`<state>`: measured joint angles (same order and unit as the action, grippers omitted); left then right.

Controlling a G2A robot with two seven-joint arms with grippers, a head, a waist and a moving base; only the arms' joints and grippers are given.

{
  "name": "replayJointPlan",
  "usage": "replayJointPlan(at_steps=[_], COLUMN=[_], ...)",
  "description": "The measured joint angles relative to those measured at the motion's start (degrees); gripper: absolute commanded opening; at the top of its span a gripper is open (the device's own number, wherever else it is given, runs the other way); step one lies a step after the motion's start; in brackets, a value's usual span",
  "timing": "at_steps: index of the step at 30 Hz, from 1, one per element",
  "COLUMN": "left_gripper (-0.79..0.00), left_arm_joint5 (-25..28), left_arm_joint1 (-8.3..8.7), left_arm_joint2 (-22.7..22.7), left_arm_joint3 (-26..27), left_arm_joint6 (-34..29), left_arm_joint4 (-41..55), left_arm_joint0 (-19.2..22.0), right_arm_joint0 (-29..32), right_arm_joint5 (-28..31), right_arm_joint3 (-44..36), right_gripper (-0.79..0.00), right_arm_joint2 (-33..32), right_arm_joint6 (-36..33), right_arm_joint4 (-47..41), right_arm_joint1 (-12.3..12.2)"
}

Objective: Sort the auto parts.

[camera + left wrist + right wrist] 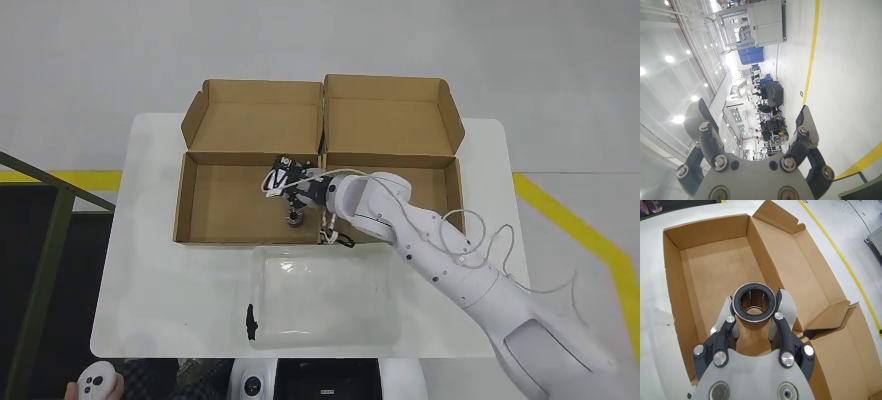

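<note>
Bearing (753, 323) gripped in right claw (755, 298), above cardboard box (715, 266)

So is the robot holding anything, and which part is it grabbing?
The right hand holds a bearing, pinched across its outer wall. The left hand is empty.

The black piece (250, 322) beside the clear tray (330, 300) is too small to identify.
</note>
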<state>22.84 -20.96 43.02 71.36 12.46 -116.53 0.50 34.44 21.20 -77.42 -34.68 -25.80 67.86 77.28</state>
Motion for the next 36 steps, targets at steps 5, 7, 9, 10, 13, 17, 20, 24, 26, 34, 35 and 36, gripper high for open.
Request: replayJointPlan(at_steps=[5, 7, 9, 10, 13, 17, 20, 24, 26, 34, 35, 36], left_gripper=[0.0, 0.0, 0.0, 0.0, 0.0, 0.0, 0.0, 0.0, 0.0, 0.0, 0.0, 0.0], left_arm_joint5=[0.0, 0.0, 0.0, 0.0, 0.0, 0.0, 0.0, 0.0, 0.0, 0.0, 0.0, 0.0], left_arm_joint1=[0.0, 0.0, 0.0, 0.0, 0.0, 0.0, 0.0, 0.0, 0.0, 0.0, 0.0, 0.0], left_arm_joint2=[0.0, 0.0, 0.0, 0.0, 0.0, 0.0, 0.0, 0.0, 0.0, 0.0, 0.0, 0.0], left_arm_joint3=[0.0, 0.0, 0.0, 0.0, 0.0, 0.0, 0.0, 0.0, 0.0, 0.0, 0.0, 0.0], left_arm_joint6=[0.0, 0.0, 0.0, 0.0, 0.0, 0.0, 0.0, 0.0, 0.0, 0.0, 0.0, 0.0], left_arm_joint4=[0.0, 0.0, 0.0, 0.0, 0.0, 0.0, 0.0, 0.0, 0.0, 0.0, 0.0, 0.0], left_arm_joint0=[0.0, 0.0, 0.0, 0.0, 0.0, 0.0, 0.0, 0.0, 0.0, 0.0, 0.0, 0.0], right_arm_joint0=[-0.6, -0.8, -0.8, -0.8, -0.6, -0.2, 0.1, 0.4, 0.6, 2.5, 2.9, 3.3], right_arm_joint5=[-0.7, -0.7, -0.6, -0.6, -0.5, -0.5, -0.4, -0.2, -0.1, 0.6, 0.7, 0.8], right_arm_joint3=[3.1, 4.2, 4.9, 5.3, 6.0, 6.7, 7.0, 7.1, 6.9, 2.0, 1.0, -0.1], right_gripper=[-0.785, -0.785, -0.779, -0.693, -0.493, -0.499, -0.493, -0.379, -0.24, 0.0, 0.0, 0.0], right_arm_joint2=[1.1, 1.3, 1.5, 1.5, 1.6, 1.5, 1.3, 0.9, 0.5, -2.0, -2.4, -2.8], right_arm_joint6=[0.1, 0.2, 0.2, 0.2, 0.0, -0.1, -0.2, -0.4, -0.5, -1.1, -1.1, -1.1], right_arm_joint4=[0.3, 0.4, 0.6, 0.8, 1.3, 1.9, 2.3, 2.8, 3.1, 5.2, 5.4, 5.6], right_arm_joint1=[1.3, 1.7, 2.0, 2.2, 2.6, 3.0, 3.3, 3.5, 3.5, 3.0, 2.9, 2.7])
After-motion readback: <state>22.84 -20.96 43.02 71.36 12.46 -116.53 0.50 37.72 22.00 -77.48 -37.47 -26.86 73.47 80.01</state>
